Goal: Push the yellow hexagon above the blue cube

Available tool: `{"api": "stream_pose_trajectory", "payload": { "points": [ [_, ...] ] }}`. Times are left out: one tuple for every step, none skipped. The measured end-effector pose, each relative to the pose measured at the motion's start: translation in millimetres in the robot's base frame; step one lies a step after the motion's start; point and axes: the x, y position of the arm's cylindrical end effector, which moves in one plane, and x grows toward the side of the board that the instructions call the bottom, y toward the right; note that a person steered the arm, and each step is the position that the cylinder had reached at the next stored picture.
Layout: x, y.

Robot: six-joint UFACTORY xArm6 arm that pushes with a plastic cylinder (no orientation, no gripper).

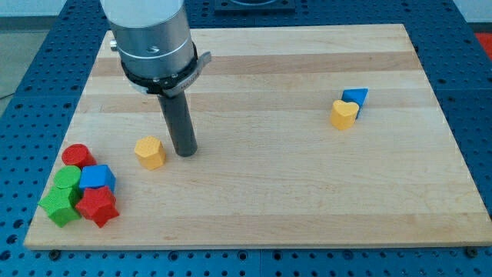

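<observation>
Pale wooden board point(307, 192) fills most of frame. Under it, blue perforated table surface point(23, 61) shows along left, right, bottom edges. Light even, soft shadows.

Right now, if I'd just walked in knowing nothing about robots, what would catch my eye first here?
Probably my big grey arm at the view's top left, ending in a dark rod whose tip rests just right of the yellow hexagon. Next, the bright huddle of red, green and blue blocks, including the blue cube, in the bottom-left corner of the wooden board.
</observation>
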Motion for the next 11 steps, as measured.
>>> {"api": "stream_pose_trajectory", "payload": {
  "points": [
    [18.6,-46.4],
    [24.1,-77.5],
    [9.3,-40.6],
    [-28.8,-31.6],
    [-34.2,-75.0],
    [-22.2,-87.5],
    [-17.3,-87.4],
    [-12.9,-84.7],
    [-12.7,-76.0],
    [-12.7,-26.9],
    [-12.6,76.5]
  ]
}}
